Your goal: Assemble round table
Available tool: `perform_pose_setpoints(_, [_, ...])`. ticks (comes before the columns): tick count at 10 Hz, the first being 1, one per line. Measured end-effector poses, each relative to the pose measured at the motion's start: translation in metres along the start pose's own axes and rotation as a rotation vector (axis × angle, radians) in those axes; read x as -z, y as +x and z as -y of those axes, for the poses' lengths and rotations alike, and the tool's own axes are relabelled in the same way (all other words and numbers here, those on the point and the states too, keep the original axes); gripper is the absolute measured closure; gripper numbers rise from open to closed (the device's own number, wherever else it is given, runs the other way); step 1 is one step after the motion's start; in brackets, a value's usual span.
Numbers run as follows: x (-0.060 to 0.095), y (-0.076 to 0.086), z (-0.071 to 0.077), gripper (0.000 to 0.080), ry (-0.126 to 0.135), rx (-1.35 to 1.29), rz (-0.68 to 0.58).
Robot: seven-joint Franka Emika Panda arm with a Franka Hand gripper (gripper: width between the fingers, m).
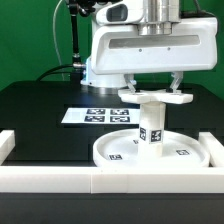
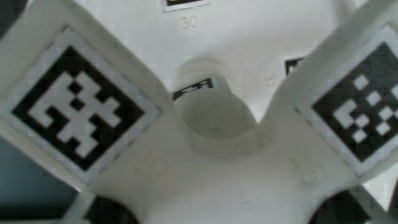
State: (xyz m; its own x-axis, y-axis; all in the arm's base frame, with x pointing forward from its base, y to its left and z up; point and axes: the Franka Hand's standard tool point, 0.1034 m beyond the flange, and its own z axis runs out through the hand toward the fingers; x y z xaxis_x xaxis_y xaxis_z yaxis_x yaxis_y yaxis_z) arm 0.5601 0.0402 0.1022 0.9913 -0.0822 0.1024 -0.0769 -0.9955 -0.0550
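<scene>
The wide round disc [image 1: 150, 152] lies flat on the black table near the front rail. The short post [image 1: 150, 128] stands upright at its middle, with tags on its side. The cross-shaped piece [image 1: 152, 98] sits level on top of the post. My gripper [image 1: 152, 90] comes straight down over the cross-shaped piece, with its fingers at the piece's sides, and appears shut on it. In the wrist view the cross-shaped piece [image 2: 214, 175] fills the picture, two tagged arms spread from a round hub [image 2: 222, 112]. The fingertips do not show clearly there.
The marker board [image 1: 98, 114] lies flat behind the disc toward the exterior view's left. The long white border rail [image 1: 100, 182] runs along the front, with a raised end [image 1: 8, 145] at the left. A green screen stands behind the arm.
</scene>
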Motion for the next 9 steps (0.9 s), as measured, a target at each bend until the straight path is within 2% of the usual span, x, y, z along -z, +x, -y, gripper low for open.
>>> perform_pose_setpoints(5, [-0.0001, 0.0000, 0.0001, 0.0353, 0.008, -0.287, 0.001])
perform_pose_setpoints(7, [-0.0008, -0.0003, -0.0004, 0.0353, 0.036, -0.530, -0.003])
perform_pose_setpoints(9, [-0.0007, -0.0007, -0.0002, 0.0353, 0.050, -0.794, -0.014])
